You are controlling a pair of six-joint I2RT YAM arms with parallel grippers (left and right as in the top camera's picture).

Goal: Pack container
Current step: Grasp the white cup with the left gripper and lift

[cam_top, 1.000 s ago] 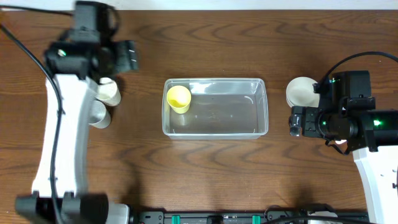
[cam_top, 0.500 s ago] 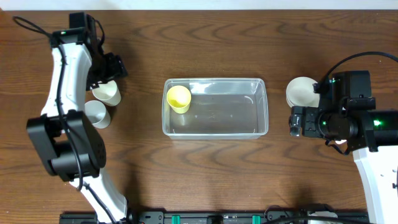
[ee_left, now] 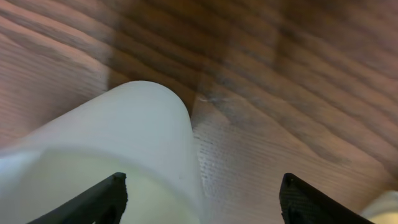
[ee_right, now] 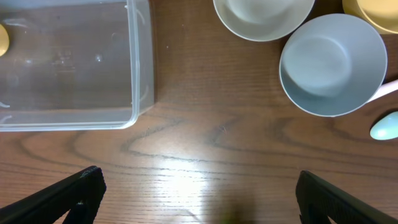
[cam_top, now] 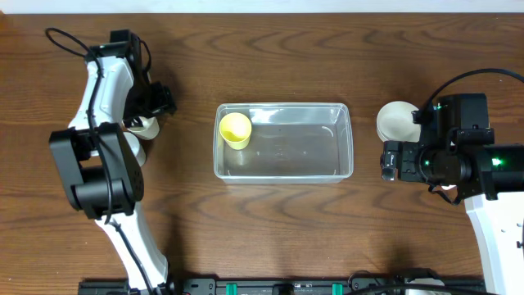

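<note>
The clear plastic container (cam_top: 299,149) sits mid-table with a yellow cup (cam_top: 235,129) in its far-left corner. My left gripper (cam_top: 152,109) is open, low over two white cups (cam_top: 146,127) left of the container. In the left wrist view a white cup (ee_left: 130,137) fills the lower left, its wall between my open fingers (ee_left: 202,199). My right gripper (cam_top: 390,160) is open and empty, just right of the container. The right wrist view shows the container's corner (ee_right: 142,93) and bare wood between my fingers (ee_right: 199,199).
A white bowl (cam_top: 396,120) stands right of the container. The right wrist view shows that white bowl (ee_right: 264,15), a larger pale bowl (ee_right: 333,65), a yellow bowl's edge (ee_right: 373,12) and a pale blue object (ee_right: 385,126).
My left arm has swung and come down toward the white cups, its gripper now close over one. The right arm, container and yellow cup have not moved.
</note>
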